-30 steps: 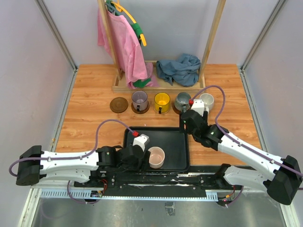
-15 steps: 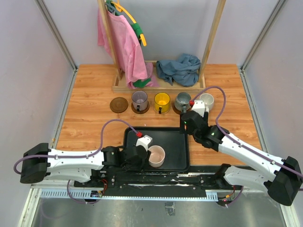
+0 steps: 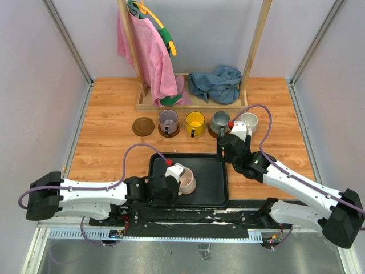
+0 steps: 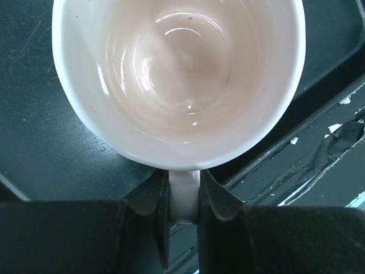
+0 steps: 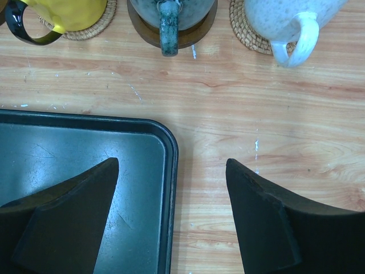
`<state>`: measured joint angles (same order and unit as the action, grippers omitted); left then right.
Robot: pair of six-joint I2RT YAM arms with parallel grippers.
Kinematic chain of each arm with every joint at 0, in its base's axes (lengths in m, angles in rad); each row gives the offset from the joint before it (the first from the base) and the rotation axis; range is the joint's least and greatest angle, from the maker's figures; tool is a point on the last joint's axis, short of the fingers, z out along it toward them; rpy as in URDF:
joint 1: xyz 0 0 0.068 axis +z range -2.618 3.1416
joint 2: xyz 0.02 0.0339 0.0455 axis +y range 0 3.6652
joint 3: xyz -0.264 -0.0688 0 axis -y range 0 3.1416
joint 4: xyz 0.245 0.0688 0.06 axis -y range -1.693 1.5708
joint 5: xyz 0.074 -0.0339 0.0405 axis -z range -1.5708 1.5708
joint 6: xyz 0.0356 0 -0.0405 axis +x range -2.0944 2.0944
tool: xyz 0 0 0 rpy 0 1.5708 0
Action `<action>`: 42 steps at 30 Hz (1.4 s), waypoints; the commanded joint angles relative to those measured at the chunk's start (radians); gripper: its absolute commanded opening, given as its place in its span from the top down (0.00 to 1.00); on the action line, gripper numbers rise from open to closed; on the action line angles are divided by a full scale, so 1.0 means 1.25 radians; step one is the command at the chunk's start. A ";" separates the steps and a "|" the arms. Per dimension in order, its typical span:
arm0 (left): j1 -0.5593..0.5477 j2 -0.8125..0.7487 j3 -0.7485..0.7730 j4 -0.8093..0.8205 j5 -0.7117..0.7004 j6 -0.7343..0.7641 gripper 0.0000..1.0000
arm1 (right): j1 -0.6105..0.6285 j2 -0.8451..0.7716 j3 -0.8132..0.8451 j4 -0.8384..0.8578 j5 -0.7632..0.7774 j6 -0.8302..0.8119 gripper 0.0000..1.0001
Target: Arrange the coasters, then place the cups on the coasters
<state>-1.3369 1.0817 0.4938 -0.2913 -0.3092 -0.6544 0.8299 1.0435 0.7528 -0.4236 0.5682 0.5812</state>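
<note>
A pale pink cup (image 3: 187, 180) (image 4: 177, 80) sits tilted on the black tray (image 3: 208, 174). My left gripper (image 3: 176, 181) (image 4: 183, 185) is shut on its handle (image 4: 183, 197), one finger on each side. An empty dark brown coaster (image 3: 144, 126) lies at the left end of the row. To its right the purple cup (image 3: 168, 120), yellow cup (image 3: 195, 121) (image 5: 68, 10), grey cup (image 3: 220, 121) (image 5: 171, 11) and white cup (image 3: 249, 121) (image 5: 285, 17) each stand on a coaster. My right gripper (image 3: 224, 152) (image 5: 171, 168) hangs open over the tray's far right corner (image 5: 165, 142), holding nothing.
A wooden clothes rack (image 3: 197, 103) with a pink cloth (image 3: 149, 57) and a blue cloth (image 3: 217, 83) stands behind the cup row. Grey walls close both sides. The tray's raised rim (image 4: 296, 137) runs just beside the pink cup.
My left gripper has closed onto the pink cup's handle, and the cup has tipped and shifted slightly left on the tray. The right arm has barely moved.
</note>
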 commanded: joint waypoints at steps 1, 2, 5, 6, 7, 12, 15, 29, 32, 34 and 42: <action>-0.004 -0.025 0.036 -0.017 -0.059 -0.003 1.00 | -0.008 -0.006 -0.013 0.004 0.002 0.017 0.23; -0.006 -0.031 0.042 -0.033 -0.072 -0.003 0.99 | -0.009 -0.006 -0.013 0.005 0.003 0.016 0.23; -0.011 -0.046 0.068 -0.074 -0.119 -0.008 0.99 | -0.008 -0.006 -0.016 0.008 0.004 0.016 0.23; -0.013 -0.050 0.077 -0.086 -0.133 -0.011 0.99 | -0.008 -0.005 -0.017 0.010 0.003 0.015 0.23; -0.014 -0.055 0.086 -0.100 -0.150 -0.016 0.99 | -0.009 -0.005 -0.018 0.010 0.002 0.015 0.23; -0.015 -0.084 0.124 -0.167 -0.254 -0.060 1.00 | -0.008 -0.011 -0.028 0.016 0.005 0.013 0.23; -0.014 -0.097 0.149 -0.228 -0.330 -0.103 0.99 | -0.008 -0.018 -0.039 0.023 0.003 0.008 0.23; 0.295 -0.215 0.109 -0.197 -0.327 0.022 0.99 | -0.008 -0.028 -0.065 0.052 -0.001 -0.017 0.23; 0.378 -0.196 0.117 -0.154 -0.316 0.086 0.99 | -0.009 -0.032 -0.070 0.057 0.003 -0.020 0.23; 0.437 -0.166 0.126 -0.117 -0.283 0.128 1.00 | -0.009 -0.032 -0.071 0.062 0.005 -0.022 0.23; 0.695 0.020 0.209 0.001 -0.066 0.259 0.99 | -0.009 -0.046 -0.068 0.063 0.006 -0.033 0.23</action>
<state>-0.5915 1.0290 0.6533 -0.4500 -0.5159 -0.4477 0.8299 1.0164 0.6754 -0.3557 0.5575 0.5552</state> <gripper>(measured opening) 0.208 0.767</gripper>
